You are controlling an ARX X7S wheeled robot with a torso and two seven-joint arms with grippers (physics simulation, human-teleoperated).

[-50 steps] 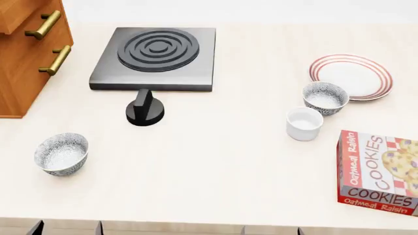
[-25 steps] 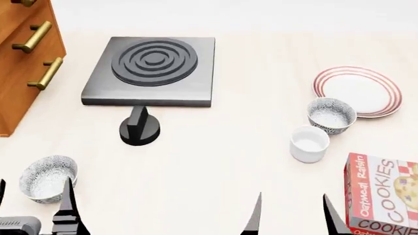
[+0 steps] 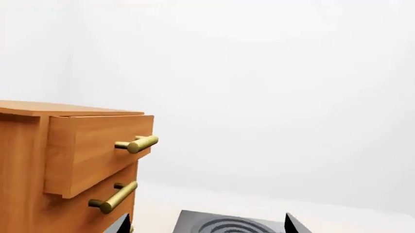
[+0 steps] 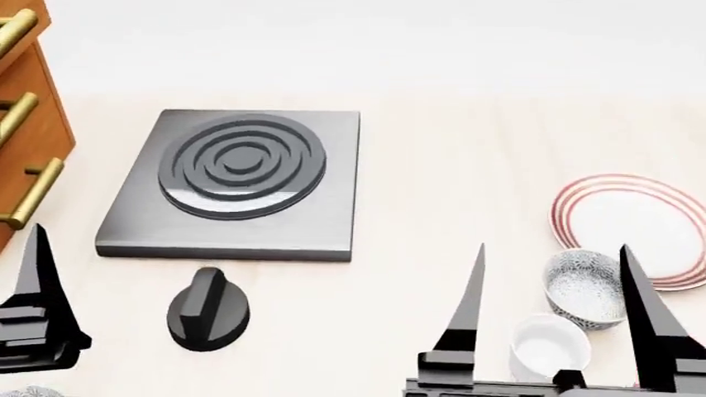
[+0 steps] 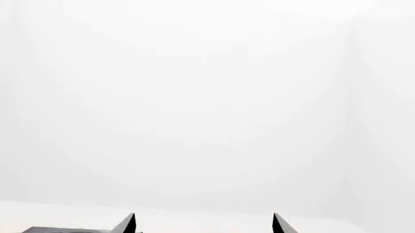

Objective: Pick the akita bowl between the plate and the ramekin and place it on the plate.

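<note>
In the head view the akita bowl (image 4: 584,288), grey-white and speckled, stands on the counter between the red-ringed plate (image 4: 637,225) behind it and the plain white ramekin (image 4: 548,347) in front. My right gripper (image 4: 553,250) is open, with nothing between its dark pointed fingers. In this view the fingers stand on either side of the bowl and ramekin, and their height over them cannot be told. The right wrist view shows that gripper (image 5: 203,216) against a white wall. My left gripper (image 3: 206,219) is open too. One of its fingers (image 4: 39,289) shows at the far left.
A dark hob plate with ringed burner (image 4: 237,178) lies mid-left, and a black knob (image 4: 207,310) sits in front of it. A wooden drawer unit with brass handles (image 4: 22,124) stands at the left edge. The left wrist view shows the drawer unit (image 3: 65,160) and the hob plate (image 3: 233,225).
Everything on the counter has slid down the head view and looks larger. Both grippers have risen into the frame from below. The cookie box and the left bowl have dropped almost out of sight.
</note>
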